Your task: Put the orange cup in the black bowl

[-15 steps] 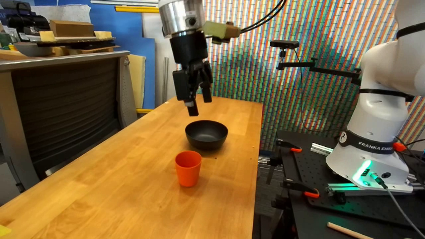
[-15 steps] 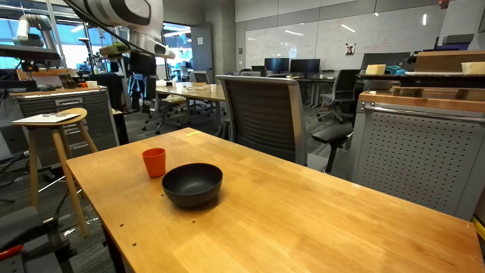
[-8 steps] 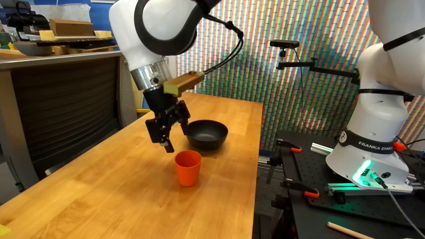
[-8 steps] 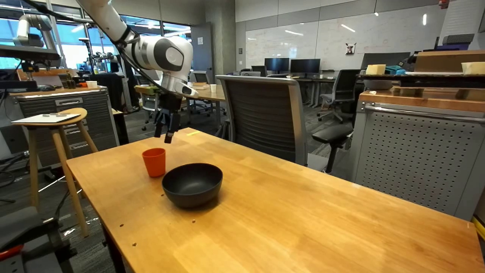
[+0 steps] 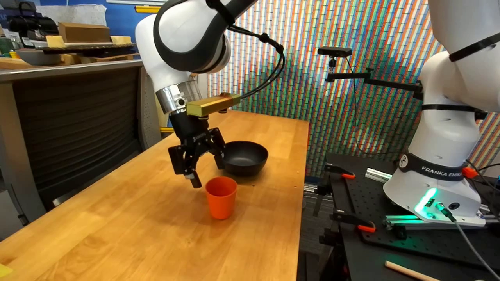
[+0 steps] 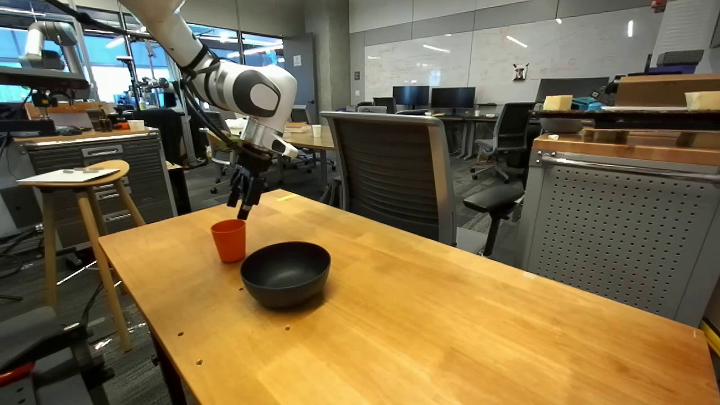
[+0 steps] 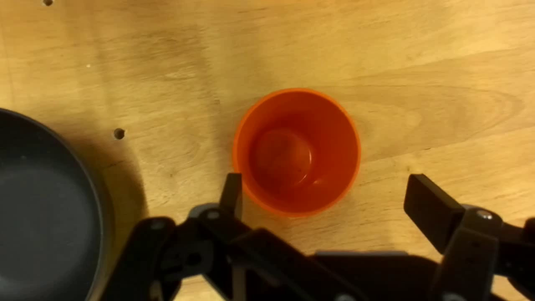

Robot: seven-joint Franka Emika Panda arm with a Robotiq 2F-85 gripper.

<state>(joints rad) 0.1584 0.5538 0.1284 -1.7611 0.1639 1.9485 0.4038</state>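
Hand point(image 5: 208, 176) spread, orange cup point(image 5: 221, 202) upright, mouth up

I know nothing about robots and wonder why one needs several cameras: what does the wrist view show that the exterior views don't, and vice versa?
Only the wrist view shows the inside bottom of the orange cup.
Only the exterior views show the cup's outer side, plus the white robot arm.
All share the cup, the black bowl (cut off in the wrist view), the open gripper and the wooden table.
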